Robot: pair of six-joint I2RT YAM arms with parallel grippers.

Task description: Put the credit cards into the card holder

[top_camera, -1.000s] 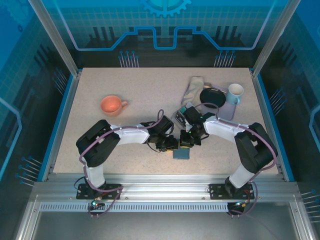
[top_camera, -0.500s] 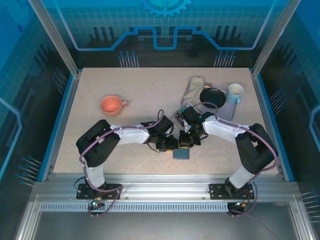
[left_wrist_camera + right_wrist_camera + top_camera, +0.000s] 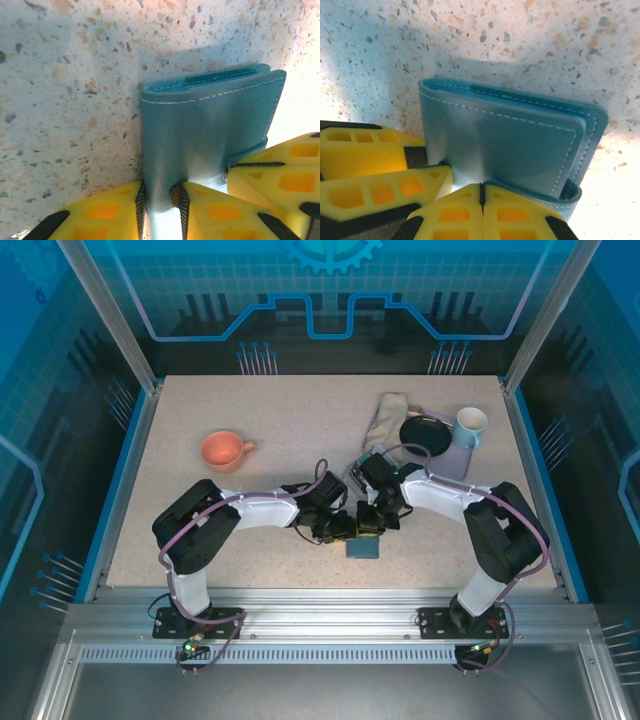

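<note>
The speckled table (image 3: 300, 420) carries both arms, which bend in toward each other just toward 6 o'clock of its middle. The left arm (image 3: 260, 508) reaches in from 9 o'clock and the right arm (image 3: 450, 495) from 3 o'clock.

Between their tips lies the slate-blue card holder (image 3: 364, 548), folded and flat on the table, close to the near edge. In the top view the left gripper (image 3: 343, 531) sits at the holder's 10 o'clock and the right gripper (image 3: 372, 527) at its 12 o'clock, both touching it.

In the left wrist view the card holder (image 3: 210, 125) stretches toward 12 o'clock from the left gripper (image 3: 159, 195), whose yellow fingers (image 3: 100, 215) are closed around the folded left side at the holder's 6 o'clock edge.

In the right wrist view the right gripper (image 3: 481, 192) has its fingers pressed together, tips against the 6 o'clock edge of the card holder (image 3: 520, 140). Whether any leather is caught between them cannot be told.
</note>
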